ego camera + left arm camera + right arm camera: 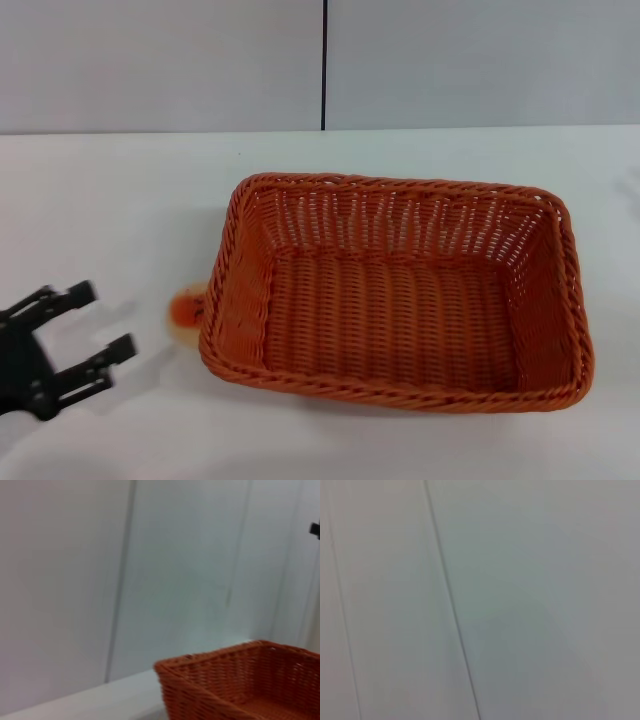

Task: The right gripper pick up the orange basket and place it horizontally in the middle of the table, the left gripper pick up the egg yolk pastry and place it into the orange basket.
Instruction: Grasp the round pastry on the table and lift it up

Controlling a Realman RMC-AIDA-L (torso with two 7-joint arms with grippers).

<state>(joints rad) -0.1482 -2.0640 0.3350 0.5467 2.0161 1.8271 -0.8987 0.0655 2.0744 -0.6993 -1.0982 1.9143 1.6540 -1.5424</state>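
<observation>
The orange basket (pixel 400 300) lies lengthwise across the middle of the white table (pixel 120 200), empty inside. One corner of the orange basket (pixel 240 685) also shows in the left wrist view. Tight against the basket's left wall sits the egg yolk pastry (pixel 186 310), partly hidden behind the rim. My left gripper (pixel 98 325) hovers at the lower left, open, its two black fingers pointing toward the pastry with a gap of table between them and it. The right gripper is out of view.
A grey wall with a dark vertical seam (pixel 324 65) rises behind the table's far edge. The right wrist view holds only plain grey wall panels (pixel 520 605).
</observation>
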